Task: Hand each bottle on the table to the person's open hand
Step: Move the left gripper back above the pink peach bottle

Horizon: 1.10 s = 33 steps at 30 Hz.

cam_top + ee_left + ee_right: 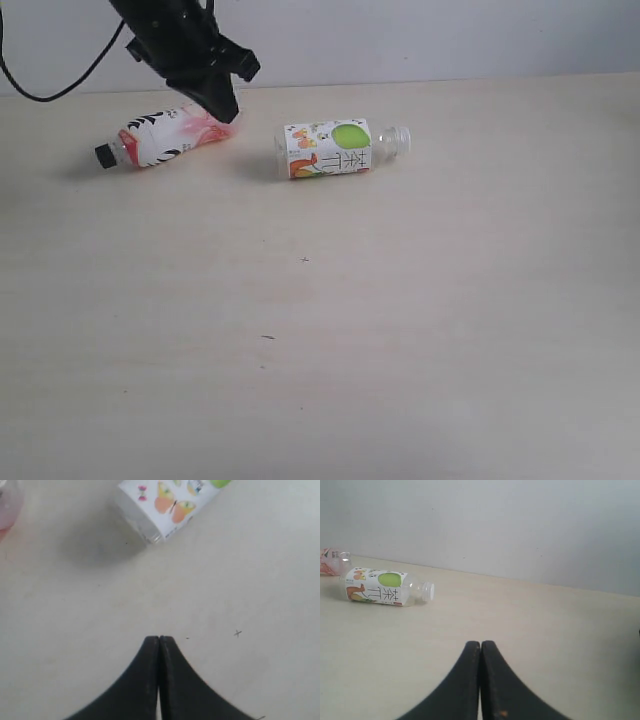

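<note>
Exterior view: left gripper (229, 112) pinched shut and empty, tips at the base end of the pink-red bottle (165, 136). Bottle lies on the table (420, 340) toward 8 o'clock from the tips, long axis 8-to-2, cap at 8. Nearer than the right gripper (480, 647), also closed and empty.

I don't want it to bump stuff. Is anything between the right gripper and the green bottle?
Nothing visible. Only bare table lies between the right gripper and the green bottle; the pink bottle lies beyond it.
</note>
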Motion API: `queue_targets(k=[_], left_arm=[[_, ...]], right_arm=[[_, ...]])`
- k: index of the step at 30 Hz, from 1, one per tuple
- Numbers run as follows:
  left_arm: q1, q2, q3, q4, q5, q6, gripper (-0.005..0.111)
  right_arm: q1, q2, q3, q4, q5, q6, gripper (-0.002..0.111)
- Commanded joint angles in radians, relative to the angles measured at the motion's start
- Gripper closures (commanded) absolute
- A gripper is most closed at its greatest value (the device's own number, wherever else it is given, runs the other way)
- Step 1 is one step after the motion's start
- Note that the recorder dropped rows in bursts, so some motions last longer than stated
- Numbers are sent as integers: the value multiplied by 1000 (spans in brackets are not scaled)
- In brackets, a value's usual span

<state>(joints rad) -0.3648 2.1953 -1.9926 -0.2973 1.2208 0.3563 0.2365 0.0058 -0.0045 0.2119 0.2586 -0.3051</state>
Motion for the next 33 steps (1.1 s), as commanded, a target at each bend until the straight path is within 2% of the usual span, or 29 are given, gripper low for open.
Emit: queue_targets(k=[1,5,11,19,24,33], left_arm=[[-1,-26,82,96,-74,-38,106],[1,-70,171,196,-178,-51,106],[17,-163,254,198,-249,-54,106],[17,-262,347,241,-241,-50,106],[17,-326,400,251,-294,-50,106],[17,-338,411,251,-273,-50,106]], right_arm=[[-4,-6,5,-1,-13,-4,108],[-4,-6,5,-1,-13,-4,108],[-4,-6,5,-1,-13,-4,108],[-4,-6,5,-1,-13,-4,108],[-4,-6,5,-1,-13,-4,108],[-4,-6,5,-1,-13,-4,108]])
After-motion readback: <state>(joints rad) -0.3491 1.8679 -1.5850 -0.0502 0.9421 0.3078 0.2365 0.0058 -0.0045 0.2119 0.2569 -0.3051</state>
